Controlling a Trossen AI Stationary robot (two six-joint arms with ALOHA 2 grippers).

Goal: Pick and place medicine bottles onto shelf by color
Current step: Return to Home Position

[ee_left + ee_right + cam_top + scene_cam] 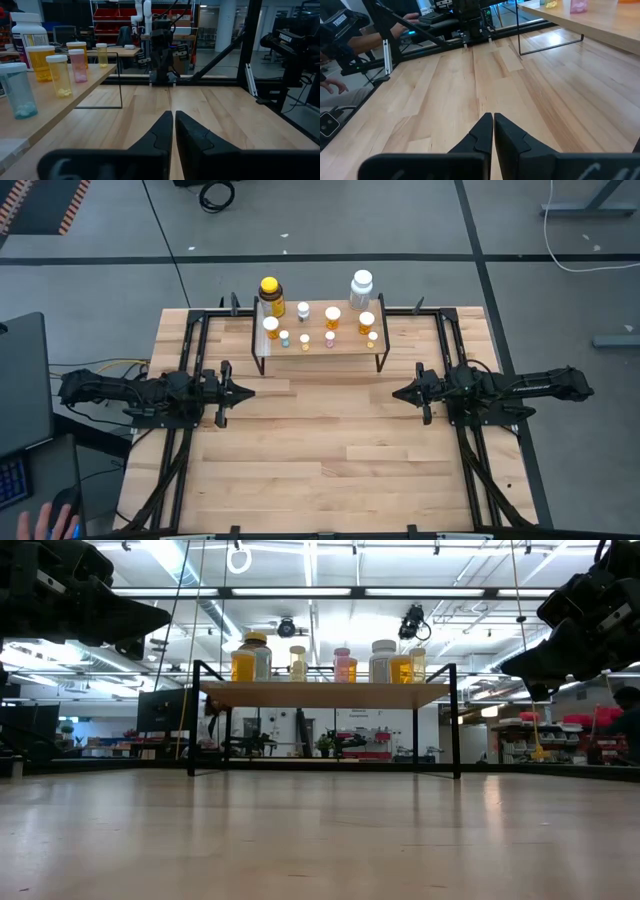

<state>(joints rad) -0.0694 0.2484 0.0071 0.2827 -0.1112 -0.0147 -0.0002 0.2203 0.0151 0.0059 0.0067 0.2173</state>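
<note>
The shelf (320,352) stands at the table's far middle, on thin black legs (456,720). The medicine bottles stand upright on its plank. A big yellow one (270,295) is at the far left corner and a big white one (361,287) at the far right. Orange white-capped vials (332,317) and tiny vials (305,342) are between them. In the left wrist view a teal vial (17,90), a yellow vial (60,75) and a pink vial (78,65) line the shelf's edge. My left gripper (250,391) (173,116) is shut and empty at the table's left. My right gripper (395,392) (493,117) is shut and empty at the right. Both hang above the tabletop, pointing at each other.
Black frame rails (190,350) run along the table's left, right and far sides. Bare wooden tabletop (320,460) lies between the arms and toward the near edge. A person's hand (50,522) shows off the table's near left corner, beside a dark desk (20,380).
</note>
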